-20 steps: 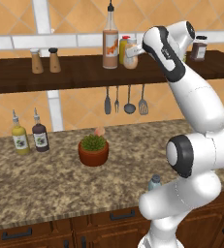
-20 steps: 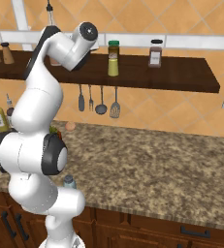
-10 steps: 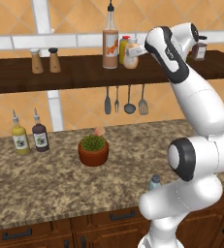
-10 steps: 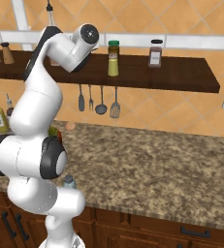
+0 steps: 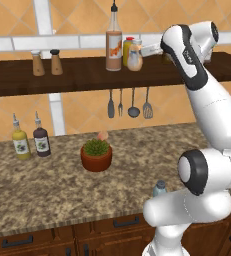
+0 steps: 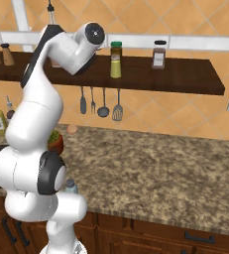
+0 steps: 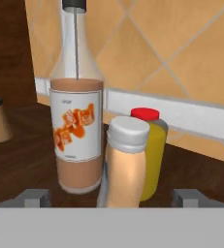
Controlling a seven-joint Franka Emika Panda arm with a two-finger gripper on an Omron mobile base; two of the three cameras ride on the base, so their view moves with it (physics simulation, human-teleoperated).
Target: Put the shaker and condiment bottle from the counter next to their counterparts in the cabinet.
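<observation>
Writing on the tall orange-labelled bottle [image 7: 77,127]: white label, orange splashes, small print too blurred to read; no wording legible elsewhere. Condiment bottle [image 7: 126,164] upright on the cabinet [image 5: 82,75], just beside that tall bottle and in front of the yellow red-capped bottle [image 7: 152,145]; gripper [image 7: 109,197] spread wide, fingers either side of it, apart from its walls. Shaker [image 5: 159,188] near the front edge of the counter [image 5: 47,190], by the robot's base. Open granite right of the potted plant [image 5: 96,154]; bare shelf between both bottle groups.
</observation>
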